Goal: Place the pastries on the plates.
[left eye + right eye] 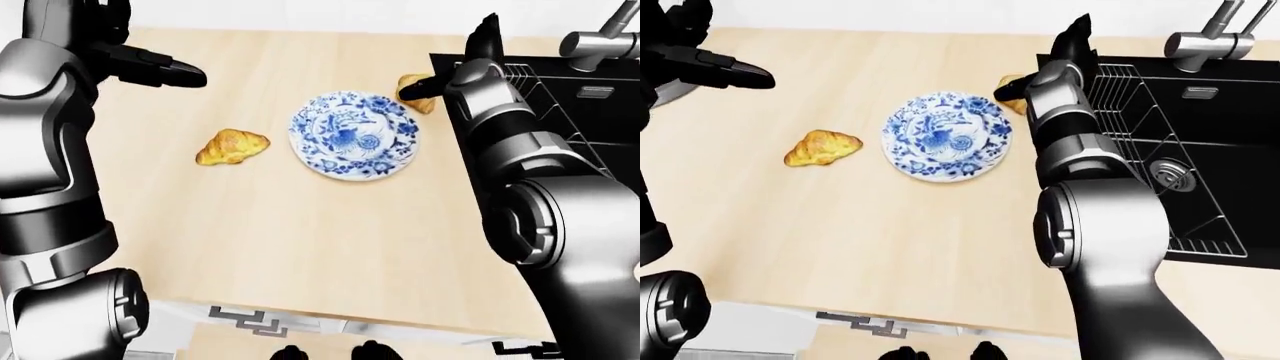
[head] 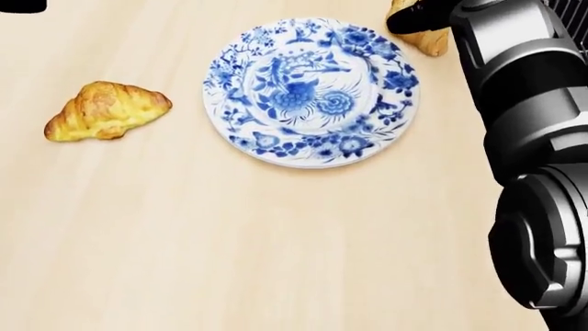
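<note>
Progress: nothing plated yet. The blue-patterned plate [image 2: 311, 92] lies bare on the counter [image 2: 229, 248]. One croissant [image 2: 105, 110] sits apart at its 9 o'clock; the second croissant [image 1: 415, 91], at 1 o'clock, lies under my right hand [image 1: 470, 64], whose grip I cannot tell. My left hand [image 1: 150, 69] hangs released.

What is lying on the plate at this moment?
Nothing lies on the plate; only its blue pattern shows. One croissant lies on the counter to its left. The other croissant, at its upper right, is partly hidden by the right hand.
</note>
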{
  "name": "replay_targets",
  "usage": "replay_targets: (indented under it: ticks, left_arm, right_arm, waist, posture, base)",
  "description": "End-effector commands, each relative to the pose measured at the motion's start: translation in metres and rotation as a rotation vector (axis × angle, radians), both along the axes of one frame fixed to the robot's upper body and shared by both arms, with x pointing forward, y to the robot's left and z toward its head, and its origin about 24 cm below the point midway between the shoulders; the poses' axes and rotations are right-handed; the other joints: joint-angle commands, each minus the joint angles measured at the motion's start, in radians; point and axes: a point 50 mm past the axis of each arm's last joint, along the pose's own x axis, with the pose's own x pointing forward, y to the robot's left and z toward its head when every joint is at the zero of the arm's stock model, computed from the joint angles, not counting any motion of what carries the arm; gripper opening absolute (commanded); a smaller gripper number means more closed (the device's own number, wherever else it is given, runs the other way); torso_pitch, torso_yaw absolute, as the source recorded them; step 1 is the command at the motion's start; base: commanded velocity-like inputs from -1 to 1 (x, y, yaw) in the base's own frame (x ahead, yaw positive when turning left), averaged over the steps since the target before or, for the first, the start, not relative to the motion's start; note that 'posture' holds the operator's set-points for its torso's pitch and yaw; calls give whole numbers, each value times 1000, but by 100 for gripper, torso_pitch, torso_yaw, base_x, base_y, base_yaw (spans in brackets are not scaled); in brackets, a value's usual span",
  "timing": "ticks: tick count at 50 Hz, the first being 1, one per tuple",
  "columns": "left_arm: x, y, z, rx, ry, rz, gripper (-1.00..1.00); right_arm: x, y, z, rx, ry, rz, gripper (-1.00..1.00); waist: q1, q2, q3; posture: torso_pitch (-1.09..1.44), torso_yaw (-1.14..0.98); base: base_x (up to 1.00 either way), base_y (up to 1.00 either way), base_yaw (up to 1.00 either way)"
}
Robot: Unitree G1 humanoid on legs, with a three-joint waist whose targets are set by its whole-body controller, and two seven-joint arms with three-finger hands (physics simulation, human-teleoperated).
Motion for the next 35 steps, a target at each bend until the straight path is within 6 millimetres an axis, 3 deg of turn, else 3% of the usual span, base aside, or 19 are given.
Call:
replay_targets:
  ticks: [1,10,29,30,31,35]
  left_arm:
    - [-10,1,21,19,-98,8,100]
    - [-12,1,20,20,-101,7,100]
    - [-13,3,21,19,-109,12,100]
    - [-13,3,21,21,-109,9,100]
    - [-14,3,21,19,-109,8,100]
    - [-14,4,20,19,-108,10,100]
  right_arm:
    - [-3,1,33,-19,-118,-5,100]
    - [-4,1,35,-11,-124,-25,100]
    - [-4,1,33,-5,-88,-19,100]
    - [-4,1,33,-1,-91,-21,97]
    - [-4,1,33,3,-93,-22,59]
    - [-4,1,32,17,-94,-20,29]
  waist:
    - [0,2,-40]
    - [-1,1,-13]
    - [-2,0,-2]
    - [-2,0,-2]
    - [-2,0,-2]
    - [-2,0,-3]
  posture:
    - [38,0]
    - [40,0]
    - [40,0]
    - [40,0]
    - [40,0]
    - [40,0]
  base:
    - [0,0,0]
    - [0,0,0]
    - [0,0,0]
    - [0,0,0]
    - [0,0,0]
    - [0,0,0]
